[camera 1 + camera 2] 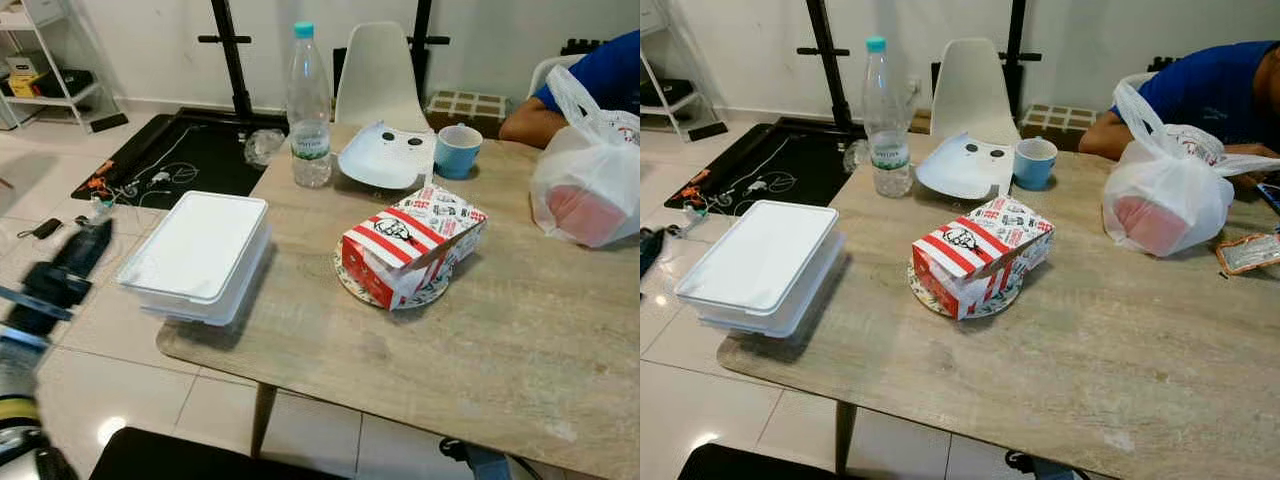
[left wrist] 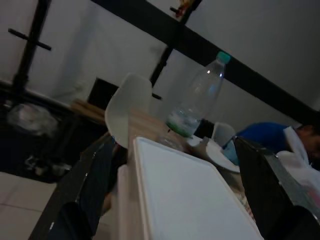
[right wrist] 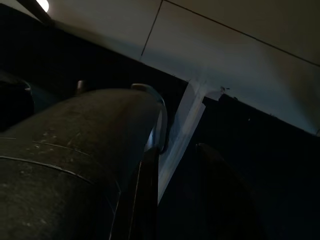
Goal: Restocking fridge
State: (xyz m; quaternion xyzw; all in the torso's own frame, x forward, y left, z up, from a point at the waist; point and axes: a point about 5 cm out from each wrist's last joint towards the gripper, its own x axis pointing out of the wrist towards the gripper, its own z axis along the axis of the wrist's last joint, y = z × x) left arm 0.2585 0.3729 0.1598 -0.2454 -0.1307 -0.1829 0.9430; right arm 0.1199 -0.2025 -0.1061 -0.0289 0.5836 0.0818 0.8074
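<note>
We hold our left gripper (image 2: pixel 170 200) well above the table (image 1: pixel 480 340) top, fingers (image 2: pixel 85 190) spread wide to straddle the white box (image 1: pixel 200 255) at the near left corner, while our right arm hangs idle, its fingers unreadable.
</note>
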